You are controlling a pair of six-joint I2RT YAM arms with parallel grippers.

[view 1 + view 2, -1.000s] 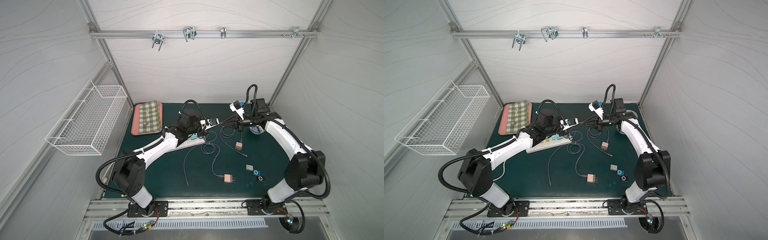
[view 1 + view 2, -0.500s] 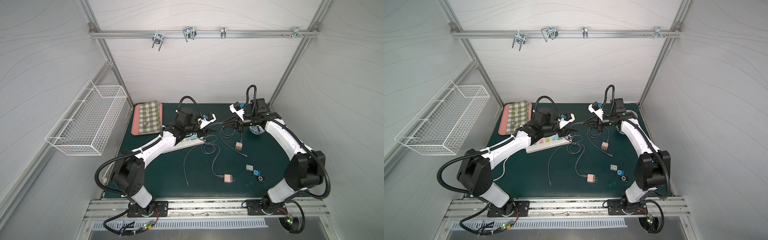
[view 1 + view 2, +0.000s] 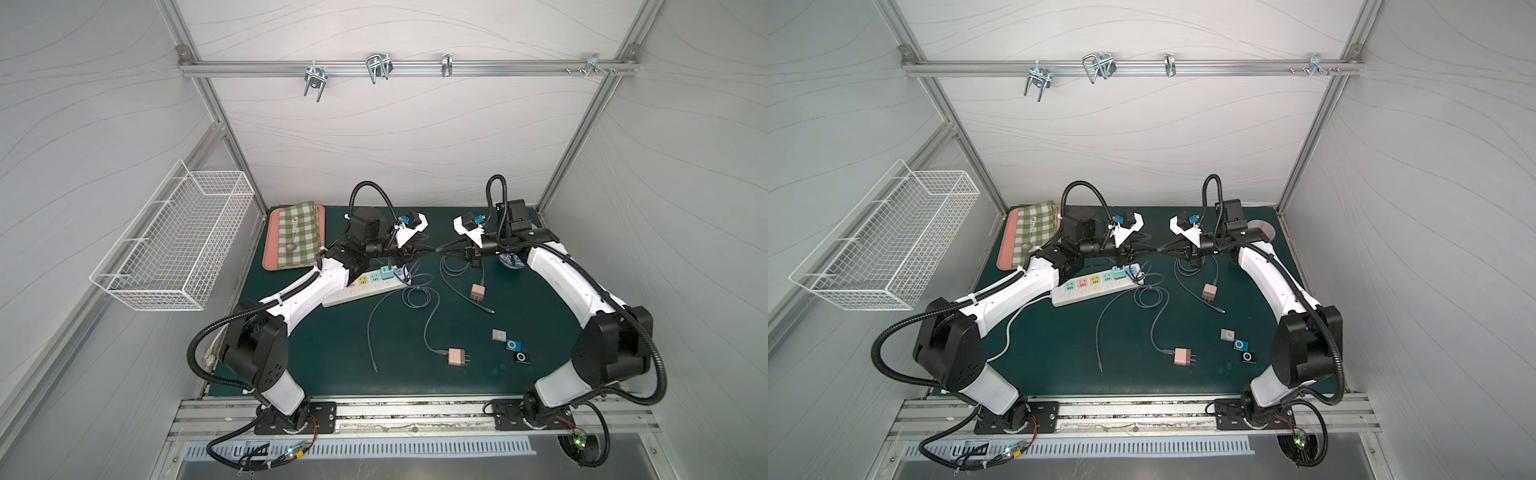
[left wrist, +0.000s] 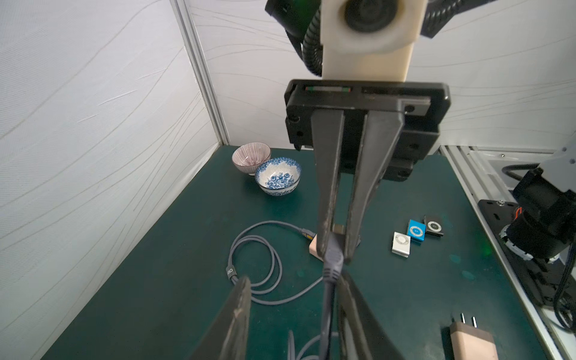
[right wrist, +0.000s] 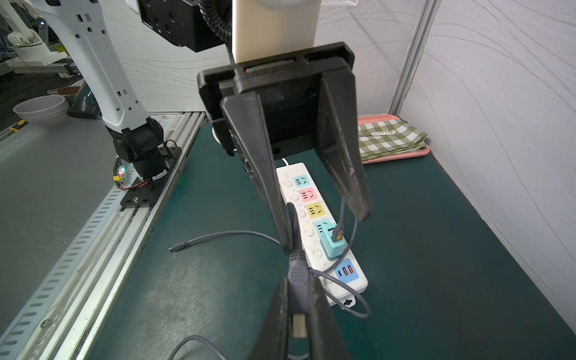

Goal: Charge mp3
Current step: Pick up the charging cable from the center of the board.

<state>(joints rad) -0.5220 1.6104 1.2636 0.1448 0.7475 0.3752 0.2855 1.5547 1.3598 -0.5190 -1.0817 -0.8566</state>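
Now, at twelve o'clock, right gripper (image 4: 335, 249) clamps the plug (image 5: 297, 276); left gripper (image 5: 324, 230), jaws apart, should close squarely on its cable (image 4: 327, 307).

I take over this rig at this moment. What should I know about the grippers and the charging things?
Left gripper: open, beside the grey cable.
Right gripper: shut on that cable's USB plug.
The three mp3 players lie on the mat, none connected.
Done: a teal charger with a cable sits in the power strip.
To do: plug in the held cable, connect a player.
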